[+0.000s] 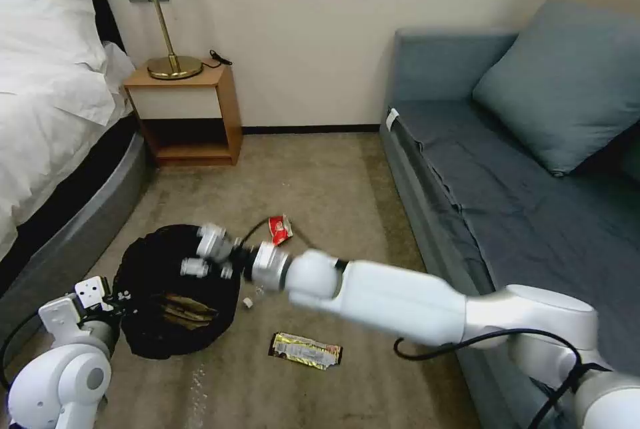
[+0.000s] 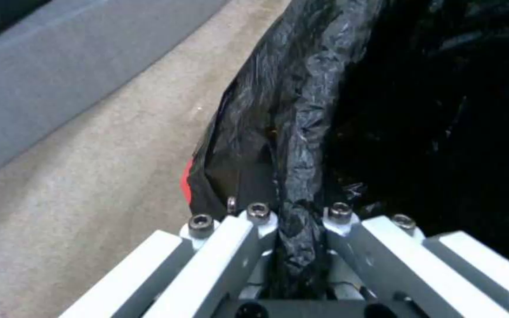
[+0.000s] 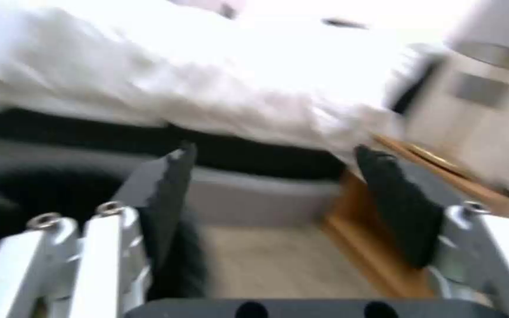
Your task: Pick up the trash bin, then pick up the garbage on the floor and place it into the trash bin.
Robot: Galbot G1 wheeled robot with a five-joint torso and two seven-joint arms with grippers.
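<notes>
Black crinkled plastic liner marks the trash bin [image 1: 175, 292], sitting on the carpet floor [image 1: 320, 176] between the bed [image 1: 47, 122] and the sofa [image 1: 507, 202]. Left hand [image 1: 100, 296] is on the bin's rim on the side nearest the bed, clamped on a fold of the liner; the left wrist view shows the black bag [image 2: 296, 176] pinched between its closed fingers, so the bin is held. Crumpled brown paper [image 1: 187, 312] lies inside the bin

Right hand [image 1: 200, 252] hangs over the bin's mouth at the sofa-side rim, fingers spread wide and empty in the right wrist view, dark pads [image 3: 163, 185] well apart with only bed and floor between them

Garbage left on the floor: red snack packet [image 1: 280, 229] just beyond the bin toward the wall, behind the right arm; gold-and-dark bar wrapper [image 1: 305, 350] beside the bin on the sofa side, closer to the robot. A tiny white bit [image 1: 247, 304] lies just beside the bin, can't tell what it is

Step judged: drop-off over the bin, one piece in, at least two to go. Next move would call for pulling the right hand clear of the rim, staying wide, and lining up low over a flat piece. The wrapper lies flat on carpet, so it needs a pinch on an edge; left hand has to keep the bin steady
</notes>
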